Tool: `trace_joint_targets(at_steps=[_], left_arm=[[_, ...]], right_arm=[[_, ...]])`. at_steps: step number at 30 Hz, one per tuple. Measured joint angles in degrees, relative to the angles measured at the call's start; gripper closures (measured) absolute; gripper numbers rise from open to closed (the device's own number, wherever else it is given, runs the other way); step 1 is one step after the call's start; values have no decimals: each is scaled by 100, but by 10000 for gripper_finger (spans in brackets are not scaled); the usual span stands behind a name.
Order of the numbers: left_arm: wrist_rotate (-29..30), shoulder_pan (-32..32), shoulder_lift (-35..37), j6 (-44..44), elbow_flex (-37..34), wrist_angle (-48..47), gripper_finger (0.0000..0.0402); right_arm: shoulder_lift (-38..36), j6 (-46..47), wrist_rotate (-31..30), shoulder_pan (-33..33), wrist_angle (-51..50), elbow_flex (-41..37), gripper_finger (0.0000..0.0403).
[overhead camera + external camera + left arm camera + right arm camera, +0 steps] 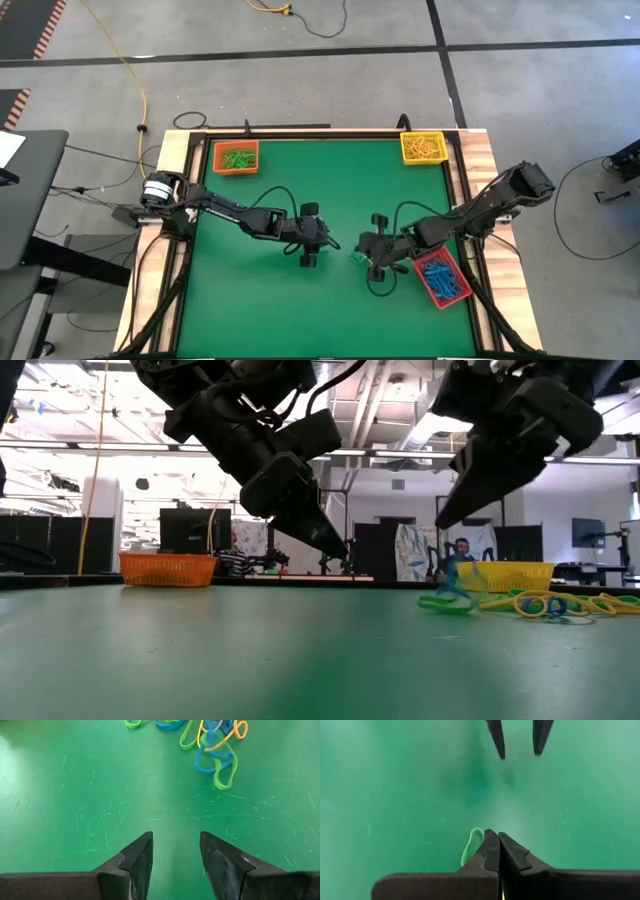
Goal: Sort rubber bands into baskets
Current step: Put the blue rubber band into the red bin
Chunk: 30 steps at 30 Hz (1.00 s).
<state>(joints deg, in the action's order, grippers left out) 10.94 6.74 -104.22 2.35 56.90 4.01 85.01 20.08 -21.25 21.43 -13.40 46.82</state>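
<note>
- The right end effector (498, 851) is clenched, its two fingers pressed together, with nothing caught at its tips; a green rubber band lies out to one side of the fingers, on the green worktop (280, 300).
- Risk: only a short bit of the band looks pinched, so on a quick swing toward a basket I judge it could slip free and drop back on the worktop.
- Risk: the band is green, and the orange basket (236, 157) that holds green bands sits far across from this end effector, while the red basket (442, 279) with blue bands lies right behind it; a release at the nearest basket would put it in the wrong one.
- Risk: the left end effector (176, 851), released with its fingers apart and nothing between them, hovers directly ahead of the right one, so a straight carry could bump it.
- The loose pile of rubber bands (212, 750) lies ahead of the left end effector, apart from its tips.
- The green band lies in a narrow oval; its long axis runs roughly along the fingers, with one end trailing back toward the wrist.
</note>
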Motion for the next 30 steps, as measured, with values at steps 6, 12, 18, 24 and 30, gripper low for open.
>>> trace_joint_targets(at_steps=[6,12,18,24,30], left_arm=[[0,0,0,0,0,0,248],[0,2,0,-4,0,2,248],[0,16,0,-50,0,46,248],[-2,52,0,-50,0,53,248],[0,50,0,-50,0,70,248]], right_arm=[[0,195,82,41,-117,-4,384],[52,642,340,17,-575,-6,344],[52,833,-78,15,-984,-17,287],[52,1266,34,-153,-970,-433,239],[52,1261,166,-208,-131,-765,215]])
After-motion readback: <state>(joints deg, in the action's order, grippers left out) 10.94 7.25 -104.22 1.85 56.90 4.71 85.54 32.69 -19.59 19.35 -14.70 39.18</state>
